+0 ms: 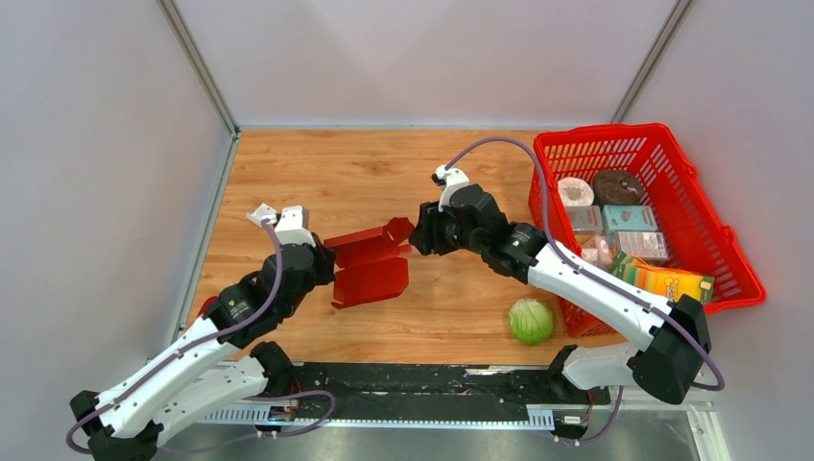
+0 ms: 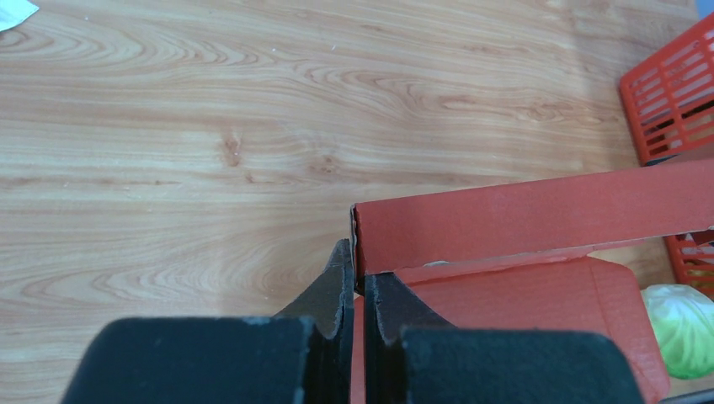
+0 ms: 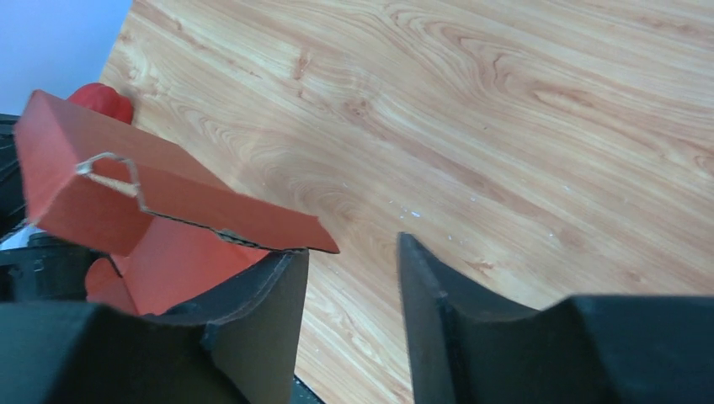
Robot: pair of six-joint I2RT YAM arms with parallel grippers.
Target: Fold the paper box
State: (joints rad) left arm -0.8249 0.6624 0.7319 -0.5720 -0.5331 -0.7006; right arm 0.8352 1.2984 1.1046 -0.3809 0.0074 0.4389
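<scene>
Left gripper (image 2: 356, 271) seemingly pinches the paper box (image 2: 539, 219), edge half-hidden.

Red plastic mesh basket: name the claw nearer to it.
Right. The right claw is open, left of the red plastic mesh basket; the left claw is farther left, shut on the dark red cardboard box.

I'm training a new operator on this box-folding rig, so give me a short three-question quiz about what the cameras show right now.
1. Fill in: the green cabbage lies just outside the red mesh ____.
2. The left pincer grips: A the cabbage, B the paper box, C nothing?
3. True or false: the right pincer is clamped shut.
Key: 1 basket; 2 B; 3 false.
</scene>
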